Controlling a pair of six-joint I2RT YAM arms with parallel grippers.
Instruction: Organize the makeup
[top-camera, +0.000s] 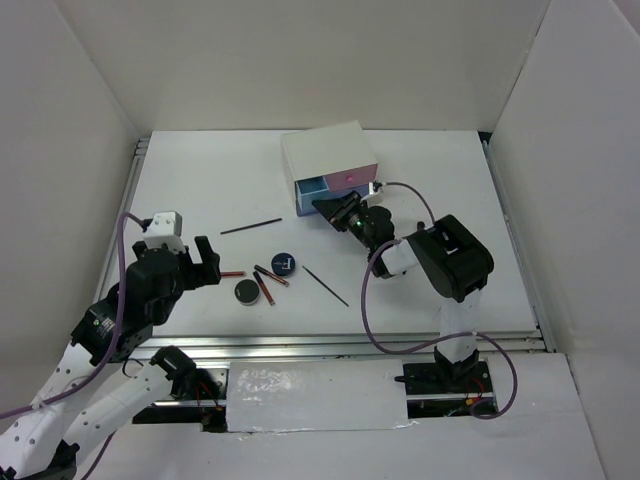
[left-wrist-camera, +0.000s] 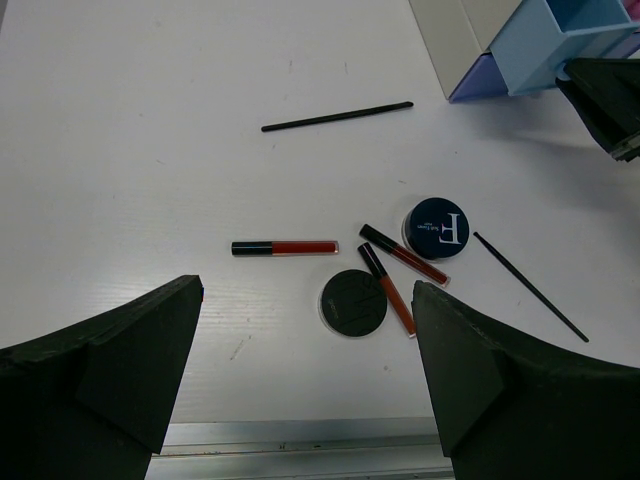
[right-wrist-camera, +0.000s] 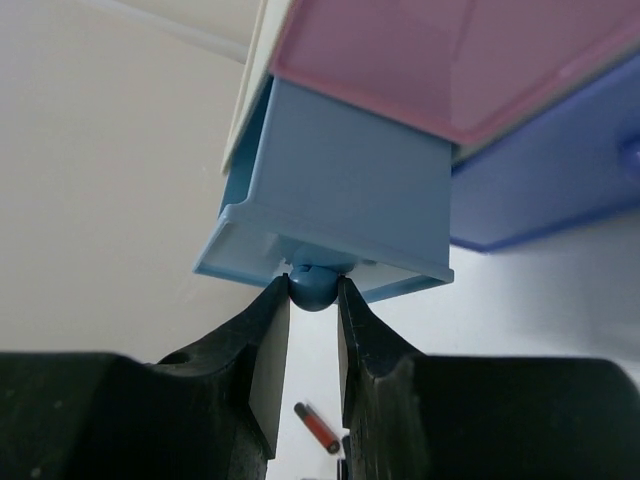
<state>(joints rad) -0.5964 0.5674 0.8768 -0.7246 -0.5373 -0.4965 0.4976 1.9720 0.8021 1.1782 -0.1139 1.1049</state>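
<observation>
The makeup lies on the white table. There is a long black stick, a round black compact with a white mark, a plain black compact, two red-brown lip gloss tubes between them, a third red-brown tube and a thin black stick. My left gripper is open and empty, just left of them. In the left wrist view it hovers near the plain compact and third tube. My right gripper is shut on the blue knob of the light-blue drawer, which is pulled partly out.
The white box stands at the back centre, with a pink drawer beside and a purple-blue drawer below the open one. White walls enclose the table on three sides. A metal rail runs along the near edge.
</observation>
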